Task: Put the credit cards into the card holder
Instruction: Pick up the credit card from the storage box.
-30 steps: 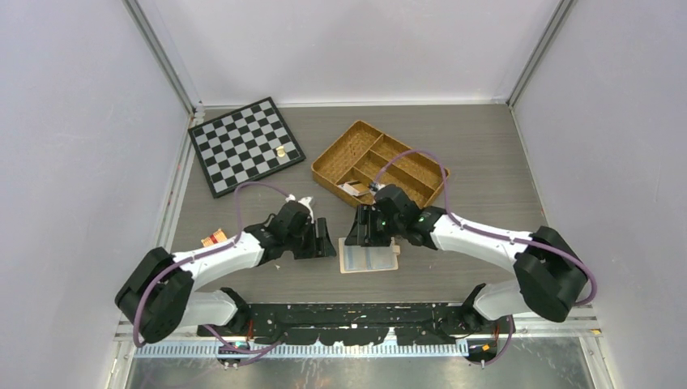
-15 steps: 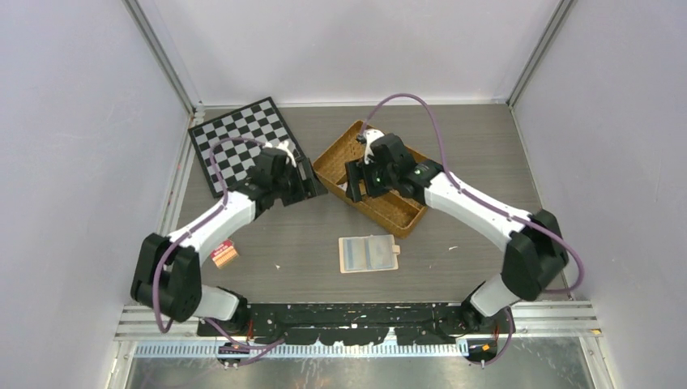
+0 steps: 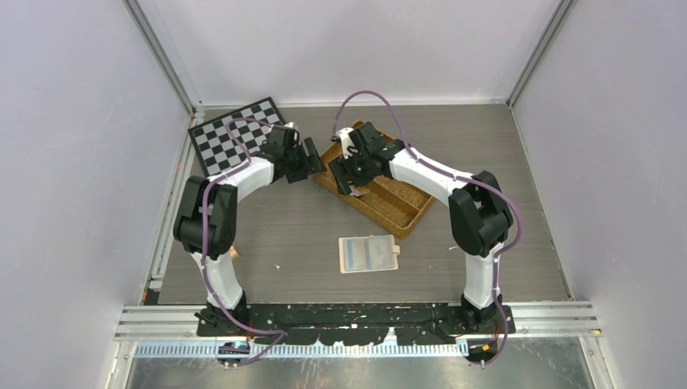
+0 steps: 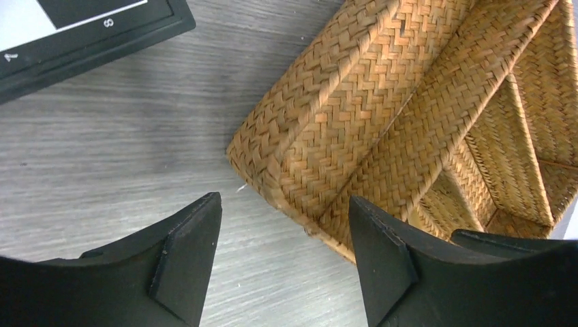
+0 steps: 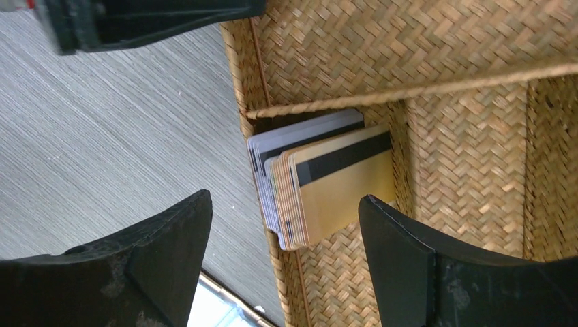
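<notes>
Jaws spread wide and empty, the right gripper [image 5: 283,214] hangs over the credit cards [image 5: 337,180], a fanned stack in a small compartment of the wicker tray [image 5: 436,41], long side roughly jaw to jaw, hemmed by outer wall and divider. The left gripper [image 4: 283,221], likewise open and empty, hovers at the tray's corner; the card holder [image 3: 369,254] lies unfolded, well apart.

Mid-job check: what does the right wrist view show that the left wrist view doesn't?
Only the right wrist: a fanned stack of credit cards in an edge compartment, a tan one with a black stripe on top. Only the left wrist: the chessboard corner. Both: the wicker tray, the grey table, and open, empty jaws.
</notes>
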You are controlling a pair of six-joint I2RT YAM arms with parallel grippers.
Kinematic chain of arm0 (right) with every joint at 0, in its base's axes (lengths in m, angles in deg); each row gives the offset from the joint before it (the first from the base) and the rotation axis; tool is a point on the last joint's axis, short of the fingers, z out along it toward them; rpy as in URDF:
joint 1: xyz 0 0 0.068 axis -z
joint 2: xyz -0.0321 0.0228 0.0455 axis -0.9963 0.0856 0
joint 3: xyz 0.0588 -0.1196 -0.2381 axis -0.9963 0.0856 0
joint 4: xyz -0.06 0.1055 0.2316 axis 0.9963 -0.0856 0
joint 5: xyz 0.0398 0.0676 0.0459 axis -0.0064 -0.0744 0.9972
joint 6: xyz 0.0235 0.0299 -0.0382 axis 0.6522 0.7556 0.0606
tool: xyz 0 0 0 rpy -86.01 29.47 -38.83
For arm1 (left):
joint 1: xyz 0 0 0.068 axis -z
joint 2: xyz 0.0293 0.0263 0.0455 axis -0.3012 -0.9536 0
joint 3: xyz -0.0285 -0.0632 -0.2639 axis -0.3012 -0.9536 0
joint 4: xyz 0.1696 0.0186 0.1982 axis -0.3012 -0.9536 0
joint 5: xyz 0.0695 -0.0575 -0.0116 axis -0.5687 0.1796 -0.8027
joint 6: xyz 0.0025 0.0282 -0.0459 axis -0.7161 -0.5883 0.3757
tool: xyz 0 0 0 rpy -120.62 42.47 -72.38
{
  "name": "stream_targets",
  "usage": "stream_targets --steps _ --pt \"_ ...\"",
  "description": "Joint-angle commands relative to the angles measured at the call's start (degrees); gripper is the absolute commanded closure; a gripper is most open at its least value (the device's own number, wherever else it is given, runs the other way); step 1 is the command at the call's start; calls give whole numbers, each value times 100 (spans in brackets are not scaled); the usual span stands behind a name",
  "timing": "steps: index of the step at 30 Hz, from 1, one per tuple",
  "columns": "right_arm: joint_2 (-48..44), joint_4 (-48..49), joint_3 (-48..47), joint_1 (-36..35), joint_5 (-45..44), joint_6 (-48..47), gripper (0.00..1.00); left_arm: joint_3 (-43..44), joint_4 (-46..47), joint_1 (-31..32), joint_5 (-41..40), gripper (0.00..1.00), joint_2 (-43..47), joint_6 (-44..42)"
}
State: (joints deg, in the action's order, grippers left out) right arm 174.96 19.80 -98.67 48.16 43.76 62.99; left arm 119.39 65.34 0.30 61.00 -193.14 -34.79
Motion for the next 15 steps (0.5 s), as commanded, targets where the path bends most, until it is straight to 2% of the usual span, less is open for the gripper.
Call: stream_targets --steps 1,4,9,15 --pt "231 -171 -430 3 410 -359 17 413 144 -25 -75 34 -301 -249" --pt "403 -249 -479 8 402 -425 18 503 108 -24 -22 41 -512 -290" --pt "637 -446 -611 -6 419 -496 19 518 99 -25 19 46 -606 -238" --pt "554 -566 -693 -99 501 -477 27 467 128 -22 93 53 -567 -137"
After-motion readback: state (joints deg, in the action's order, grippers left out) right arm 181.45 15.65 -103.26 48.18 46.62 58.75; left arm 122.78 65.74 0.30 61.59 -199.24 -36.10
